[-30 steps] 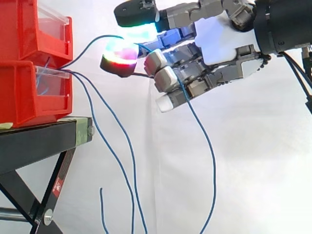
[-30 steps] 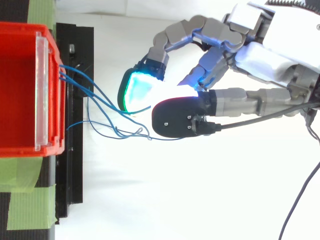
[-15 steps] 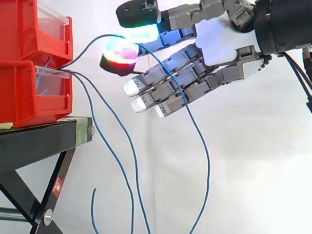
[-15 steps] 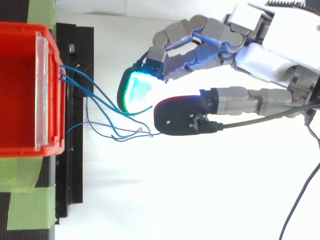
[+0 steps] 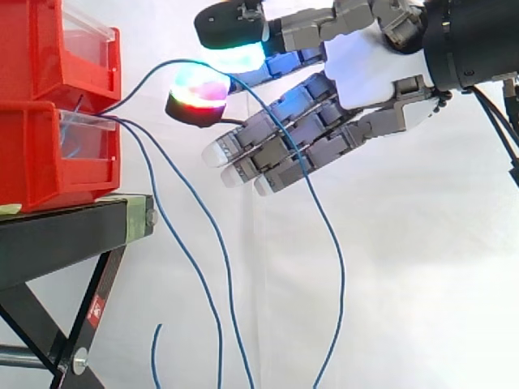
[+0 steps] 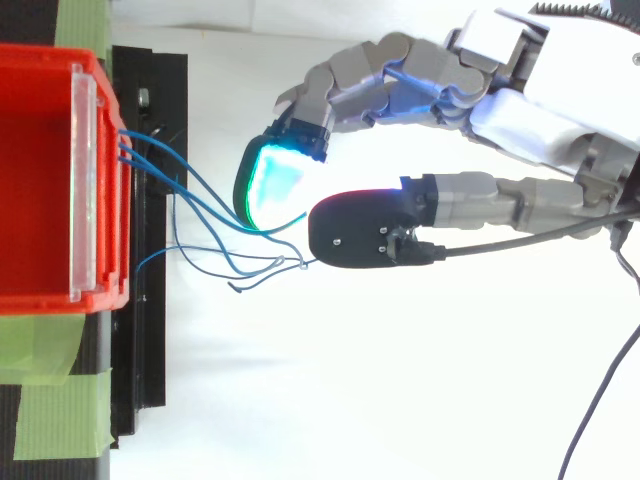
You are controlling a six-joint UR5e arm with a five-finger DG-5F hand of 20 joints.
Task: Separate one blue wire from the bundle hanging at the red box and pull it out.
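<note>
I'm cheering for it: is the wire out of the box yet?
Not out: the blue wire runs from the red box to the pinching hand.

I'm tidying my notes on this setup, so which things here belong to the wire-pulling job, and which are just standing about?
Part of the job: hand; blue wire pinched between its glowing pads; other blue wires hanging nearby; lower red box they come out of.
Just there: upper red box; black stand; green tape; white curtain.
</note>
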